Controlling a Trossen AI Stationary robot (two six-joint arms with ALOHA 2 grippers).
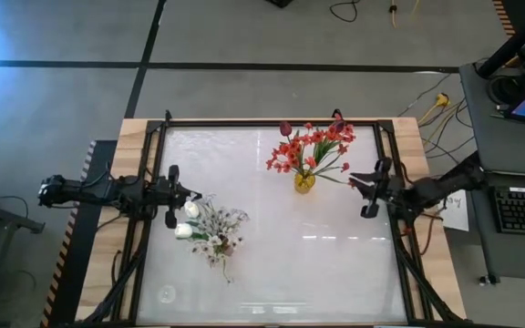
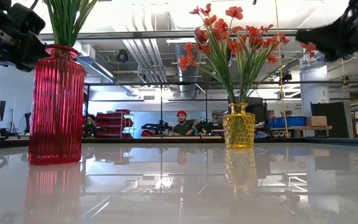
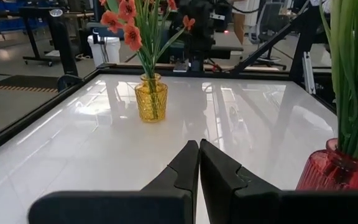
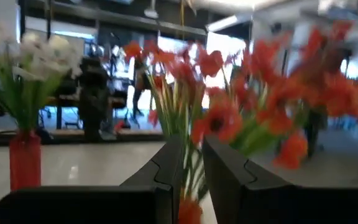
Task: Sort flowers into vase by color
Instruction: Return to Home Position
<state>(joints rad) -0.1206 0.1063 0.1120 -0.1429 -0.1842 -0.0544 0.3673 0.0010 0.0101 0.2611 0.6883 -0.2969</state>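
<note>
Sorting looks done, with orange flowers (image 1: 315, 146) in the yellow vase (image 1: 304, 182) and white flowers (image 1: 210, 226) in the red vase (image 2: 56, 106), so the left gripper (image 3: 199, 149), pressed together, and the right gripper (image 4: 193, 146), slightly parted and empty, need only retreat home.

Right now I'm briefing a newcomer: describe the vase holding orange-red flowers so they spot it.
On the white table, look toward the right gripper. The yellow vase stands there, squat amber glass; the red vase is taller and holds white blossoms.

Tabletop (image 1: 317, 264) centre open; red vase (image 2: 56, 102) beside left claw (image 1: 192, 195); orange flowers (image 1: 313, 150) close before right claw (image 1: 354, 180).
</note>
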